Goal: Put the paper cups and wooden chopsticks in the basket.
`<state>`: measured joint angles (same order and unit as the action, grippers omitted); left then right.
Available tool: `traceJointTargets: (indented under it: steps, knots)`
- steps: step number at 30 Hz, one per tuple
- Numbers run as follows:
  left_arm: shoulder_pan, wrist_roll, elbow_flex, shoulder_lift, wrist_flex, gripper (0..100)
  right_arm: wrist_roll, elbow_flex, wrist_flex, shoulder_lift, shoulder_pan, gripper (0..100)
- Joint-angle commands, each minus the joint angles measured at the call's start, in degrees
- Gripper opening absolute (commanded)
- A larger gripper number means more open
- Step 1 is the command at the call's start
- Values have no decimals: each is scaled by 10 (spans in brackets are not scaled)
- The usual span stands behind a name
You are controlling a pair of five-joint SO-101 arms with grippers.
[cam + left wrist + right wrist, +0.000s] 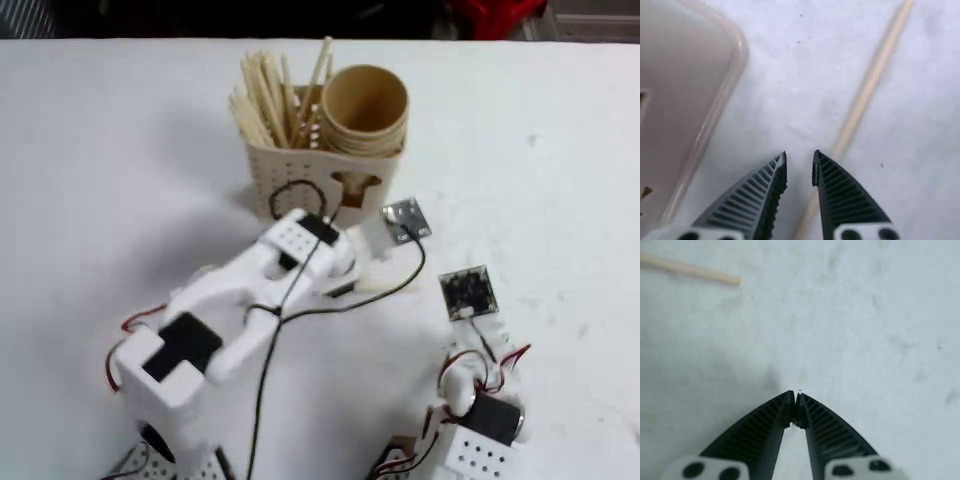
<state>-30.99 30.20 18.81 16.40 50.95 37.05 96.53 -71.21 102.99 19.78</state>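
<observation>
I'm poising my left hand (800,159), parted, over the chopstick (871,82) at six o'clock of the basket (695,90) for pickup; right hand (794,397) is sitting shut.

Bright, even light on a white table (560,150). In the high view, soft grey shadows spread left of the basket (300,180) and around the left arm (230,310).
</observation>
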Motion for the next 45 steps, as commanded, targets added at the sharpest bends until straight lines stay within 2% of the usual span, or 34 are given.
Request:
traceJointTargets:
  steps: [1,9,23,32,41,45]
  knots:
    - [-3,3,-25,-4,15,109,3,4,-2,8,4,15]
    - [-2,-13,0,-96,52,109,3,4,-2,8,4,15]
    - [-33,-18,53,-124,10,111,3,4,-2,8,4,15]
    - [-26,-18,-29,9,21,113,3,4,-2,8,4,15]
    - [-25,-20,-164,106,145,108,3,4,-2,8,4,15]
    - [-27,-18,-172,103,153,25,3,4,-2,8,4,15]
